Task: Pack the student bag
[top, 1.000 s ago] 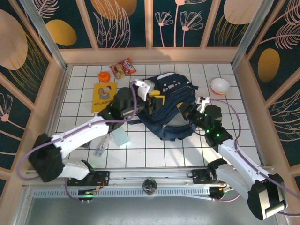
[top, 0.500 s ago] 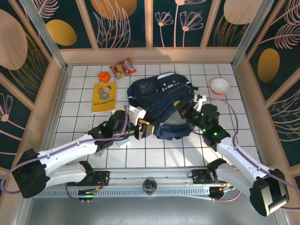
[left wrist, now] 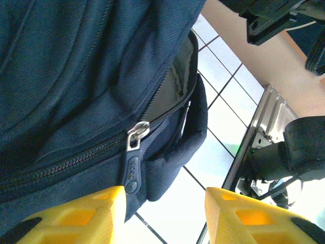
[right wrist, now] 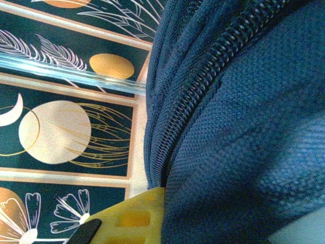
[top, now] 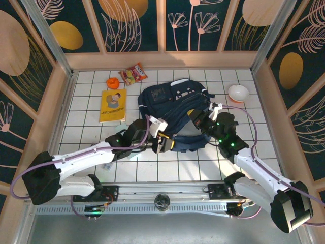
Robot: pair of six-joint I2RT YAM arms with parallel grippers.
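Both reaching inward, left fingers (left wrist: 76, 216) parted, right fingers (right wrist: 129, 218) pinching student bag (top: 170, 99).

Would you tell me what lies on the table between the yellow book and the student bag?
Nothing lies there. In the top external view, the stretch between the yellow book and the student bag is bare white tile.

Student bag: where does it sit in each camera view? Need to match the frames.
Top external: student bag at the centre of the tiled table, between the arms.
Left wrist: it takes up the upper left, zipper pull low, left of centre.
Right wrist: it takes up the right side, zipper teeth running diagonally.
Shared landmarks: table tiles link top and left wrist; floral wall panels link top and right wrist.
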